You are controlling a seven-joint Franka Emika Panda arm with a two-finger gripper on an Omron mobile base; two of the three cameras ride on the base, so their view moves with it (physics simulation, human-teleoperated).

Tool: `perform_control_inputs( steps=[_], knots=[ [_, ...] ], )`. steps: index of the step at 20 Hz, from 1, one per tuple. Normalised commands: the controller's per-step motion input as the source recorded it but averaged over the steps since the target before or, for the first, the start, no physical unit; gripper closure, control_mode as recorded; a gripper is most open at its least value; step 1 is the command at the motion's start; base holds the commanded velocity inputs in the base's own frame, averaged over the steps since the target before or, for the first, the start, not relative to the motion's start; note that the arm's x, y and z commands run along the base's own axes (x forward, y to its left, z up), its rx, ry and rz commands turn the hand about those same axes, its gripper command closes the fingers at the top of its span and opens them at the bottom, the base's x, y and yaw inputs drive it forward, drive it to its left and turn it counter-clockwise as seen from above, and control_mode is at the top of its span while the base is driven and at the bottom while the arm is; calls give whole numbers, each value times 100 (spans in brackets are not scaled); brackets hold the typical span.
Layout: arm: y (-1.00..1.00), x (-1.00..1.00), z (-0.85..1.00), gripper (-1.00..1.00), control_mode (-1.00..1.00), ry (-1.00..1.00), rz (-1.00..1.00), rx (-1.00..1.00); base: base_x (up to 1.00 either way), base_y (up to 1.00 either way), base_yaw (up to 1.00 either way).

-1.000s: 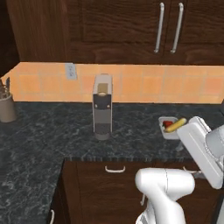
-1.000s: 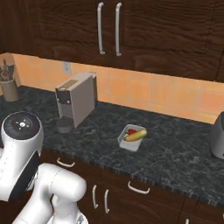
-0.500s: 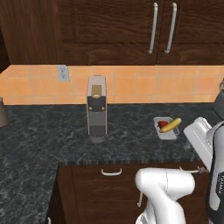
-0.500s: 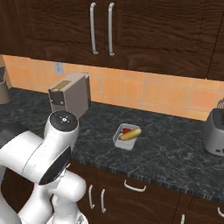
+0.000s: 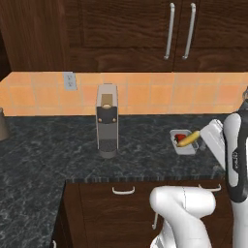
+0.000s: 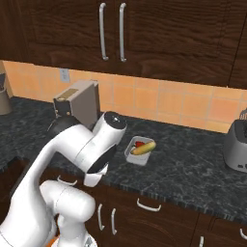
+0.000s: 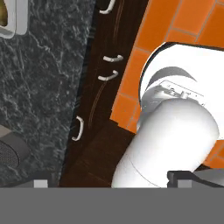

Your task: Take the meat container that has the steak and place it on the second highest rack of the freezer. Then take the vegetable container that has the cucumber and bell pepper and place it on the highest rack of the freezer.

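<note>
so the whole base has rolled along the counter, both base views slid with it. The coffee machine [image 5: 107, 120] and the vegetable container [image 6: 138, 150] aren't moving, it's just the cameras. The jar of utensils [image 5: 2, 127] is now nearly off the left edge, and more of the toaster [image 6: 236, 145] has come into the right base view. The arm [image 6: 84, 149] has swung too: a second ago it was tucked low, now it's folded out in front of the counter edge.
</note>
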Motion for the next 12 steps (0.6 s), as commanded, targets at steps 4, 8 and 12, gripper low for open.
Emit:
perform_control_inputs(
  steps=[4,8,12],
  knots=[
    [-32,65,-49,-100,-100,0,3,0,0,0,0],
    [-36,53,-40,-100,-100,-1,6,1,0,0,0],
    [-41,56,-28,-100,-100,0,4,0,0,0,0]
  ],
)
